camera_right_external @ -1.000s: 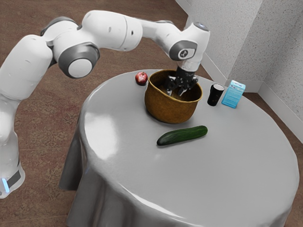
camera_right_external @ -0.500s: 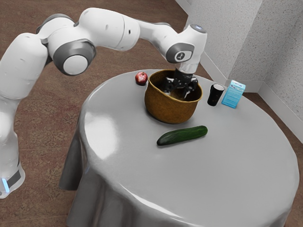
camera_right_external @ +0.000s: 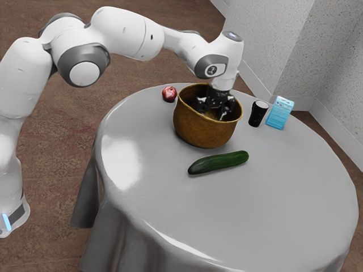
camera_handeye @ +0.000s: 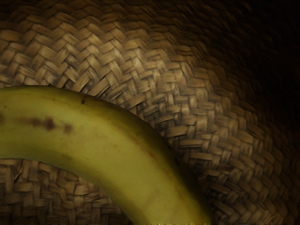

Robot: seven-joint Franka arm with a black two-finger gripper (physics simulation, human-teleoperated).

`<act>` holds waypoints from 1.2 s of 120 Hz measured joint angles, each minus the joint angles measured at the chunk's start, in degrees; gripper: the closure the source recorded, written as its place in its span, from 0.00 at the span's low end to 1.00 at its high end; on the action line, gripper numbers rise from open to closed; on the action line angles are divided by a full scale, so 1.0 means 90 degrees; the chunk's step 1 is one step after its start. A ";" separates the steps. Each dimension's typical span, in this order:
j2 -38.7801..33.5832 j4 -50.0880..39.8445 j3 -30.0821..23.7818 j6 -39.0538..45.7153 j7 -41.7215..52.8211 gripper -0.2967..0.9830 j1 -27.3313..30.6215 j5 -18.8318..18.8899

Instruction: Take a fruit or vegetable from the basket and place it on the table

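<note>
At upper centre of the exterior view, the gripper (camera_right_external: 213,112) is inside the basket (camera_right_external: 204,129), fingers set wide. The banana (camera_handeye: 108,140) lies in the basket, under the hand. Reach: done. Grasp, lift and placement on the table (camera_right_external: 272,192): remaining. Banana's long axis: bowed, roughly flat; stem direction cannot be determined.

Arm (camera_right_external: 127,35) comes in from the exterior view's left, white links with grey joint collars. Lowest link showing (camera_right_external: 11,198), blue light strip on it, well apart from the jaws and lower in view. Elbow (camera_right_external: 85,62) bent, higher than the jaws. Wrist (camera_right_external: 218,62) directly over the jaws, bent downward. Black gripper (camera_right_external: 213,113) points down, leaning slightly; jaws spread, a gap between them, tips partly hidden.
</note>
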 joint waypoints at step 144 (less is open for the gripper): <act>-0.0259 -0.0482 0.0127 0.0408 0.0092 0.29 0.0075 -0.0192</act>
